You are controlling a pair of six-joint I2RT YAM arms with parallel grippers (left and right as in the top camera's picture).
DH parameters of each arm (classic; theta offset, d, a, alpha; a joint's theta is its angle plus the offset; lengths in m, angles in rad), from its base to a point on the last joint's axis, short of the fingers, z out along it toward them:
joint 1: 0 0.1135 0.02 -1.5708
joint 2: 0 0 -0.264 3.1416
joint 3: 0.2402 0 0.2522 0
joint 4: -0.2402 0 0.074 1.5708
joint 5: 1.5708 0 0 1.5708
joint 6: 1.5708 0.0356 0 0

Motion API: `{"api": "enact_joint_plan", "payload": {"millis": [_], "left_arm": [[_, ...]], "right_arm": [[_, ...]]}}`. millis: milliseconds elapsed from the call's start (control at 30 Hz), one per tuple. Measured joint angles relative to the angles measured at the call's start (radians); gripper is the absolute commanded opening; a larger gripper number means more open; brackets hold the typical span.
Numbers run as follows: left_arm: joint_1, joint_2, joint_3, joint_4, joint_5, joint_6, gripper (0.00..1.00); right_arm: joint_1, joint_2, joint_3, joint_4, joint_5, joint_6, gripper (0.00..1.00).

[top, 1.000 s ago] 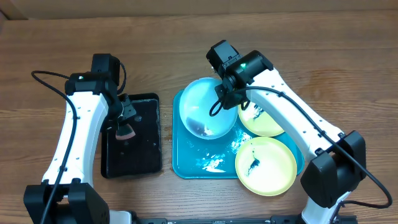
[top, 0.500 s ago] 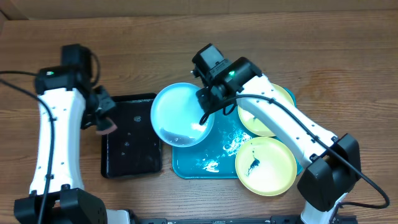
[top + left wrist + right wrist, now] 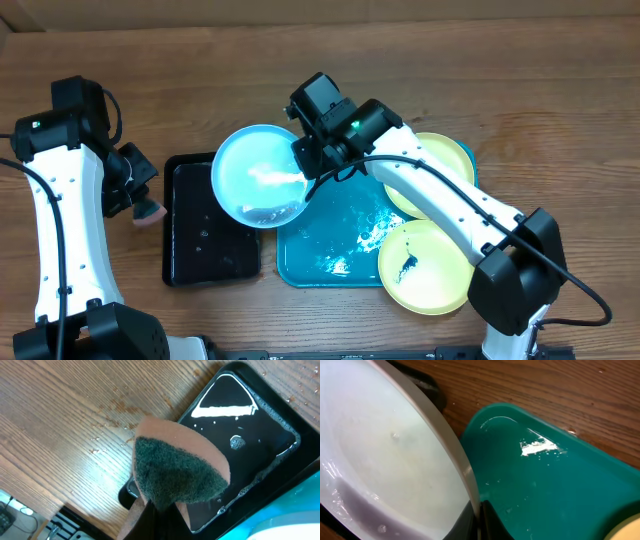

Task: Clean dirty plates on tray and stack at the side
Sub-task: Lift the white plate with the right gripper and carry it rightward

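Observation:
My right gripper [image 3: 306, 166] is shut on the rim of the light blue plate [image 3: 256, 172] and holds it tilted over the black tray [image 3: 205, 250], with murky water pooled at its low edge. In the right wrist view the plate [image 3: 385, 450] fills the left, its rim pinched in the jaws [image 3: 479, 519]. Two pale yellow-green plates lie on the turquoise tray [image 3: 320, 255]: one at the back right [image 3: 435, 170], one smeared at the front right [image 3: 428, 265]. My left gripper [image 3: 138, 205] is shut on a brown sponge with a green scouring face [image 3: 177, 467], left of the black tray.
The black tray [image 3: 250, 425] holds soapy water and lies left of the turquoise tray [image 3: 560, 490]. Light glares off the turquoise tray's wet floor. The wooden table extends all around.
My right gripper has carried the light blue plate left, off the turquoise tray to above the black tray. My left gripper has moved left with the sponge, off the black tray.

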Motion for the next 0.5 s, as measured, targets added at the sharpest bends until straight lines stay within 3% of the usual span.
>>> {"api": "enact_joint_plan", "payload": {"millis": [500], "left_arm": [[0.000, 0.000, 0.000, -0.019, 0.001, 0.001, 0.04]], "right_arm": [[0.167, 0.046, 0.000, 0.126, 0.004, 0.013, 0.04]]}}
